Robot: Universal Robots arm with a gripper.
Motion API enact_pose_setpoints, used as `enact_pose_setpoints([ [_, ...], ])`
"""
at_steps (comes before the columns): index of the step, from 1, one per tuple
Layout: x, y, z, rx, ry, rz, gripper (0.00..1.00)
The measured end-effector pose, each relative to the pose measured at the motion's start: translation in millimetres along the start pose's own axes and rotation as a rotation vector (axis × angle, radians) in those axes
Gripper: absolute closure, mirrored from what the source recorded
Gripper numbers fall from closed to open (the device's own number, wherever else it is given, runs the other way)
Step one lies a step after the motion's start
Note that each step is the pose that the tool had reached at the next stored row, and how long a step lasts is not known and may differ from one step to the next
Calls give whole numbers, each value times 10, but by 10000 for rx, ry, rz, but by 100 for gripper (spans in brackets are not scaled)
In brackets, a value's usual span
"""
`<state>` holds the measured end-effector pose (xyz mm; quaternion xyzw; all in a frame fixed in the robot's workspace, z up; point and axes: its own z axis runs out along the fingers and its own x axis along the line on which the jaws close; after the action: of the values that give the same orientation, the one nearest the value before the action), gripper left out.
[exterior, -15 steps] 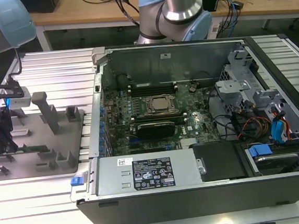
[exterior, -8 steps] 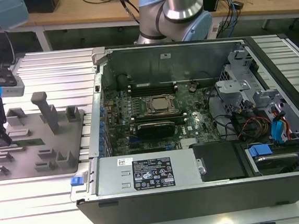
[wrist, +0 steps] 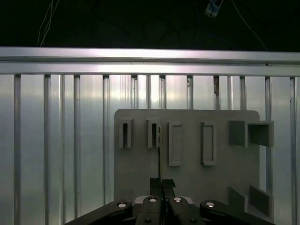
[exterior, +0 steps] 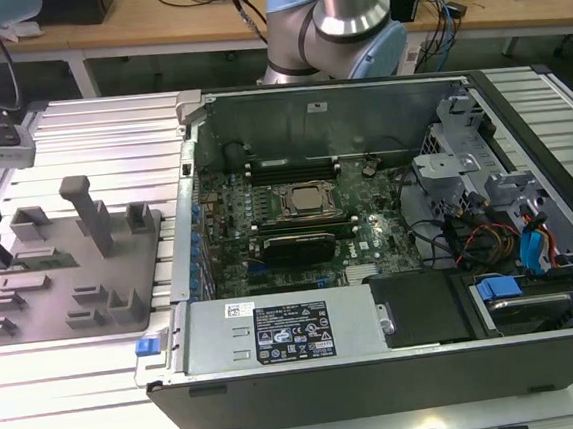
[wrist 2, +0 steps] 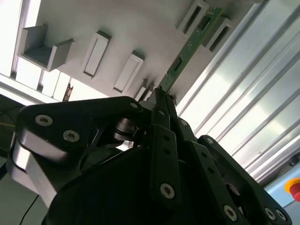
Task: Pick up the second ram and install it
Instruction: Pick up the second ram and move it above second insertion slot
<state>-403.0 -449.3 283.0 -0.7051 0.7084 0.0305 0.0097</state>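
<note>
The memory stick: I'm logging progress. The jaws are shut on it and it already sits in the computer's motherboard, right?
No. The gripper's jaws are shut on the memory stick, but it is at the grey tray, not in the motherboard; the second wrist view shows this.

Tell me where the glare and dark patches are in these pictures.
Exterior view: glare whitens the ribbed aluminium table at the exterior view's left. Second wrist view: the black claw, shut on the thin green circuit-board stick, is dark against the bright table. First wrist view: the background beyond the table is black, the grey plastic holder tray evenly lit.
</note>
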Motion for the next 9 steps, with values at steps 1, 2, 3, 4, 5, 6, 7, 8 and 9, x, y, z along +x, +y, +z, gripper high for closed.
enact_pose_setpoints([
  [1,-1,0,-17,1,-1,0,91],
  [2,-3,1,-37,1,0,1,91],
  [3,-4,2,-60,0,0,1,91],
  [4,-5,3,-76,0,-1,1,91],
  [5,-6,3,-85,1,-1,1,91],
  [6,-7,3,-101,1,-1,0,91],
  [7,-8,3,-111,2,-1,1,91],
  [8,-8,4,-117,0,-2,1,91],
  [9,-9,4,-122,1,-2,0,91],
])
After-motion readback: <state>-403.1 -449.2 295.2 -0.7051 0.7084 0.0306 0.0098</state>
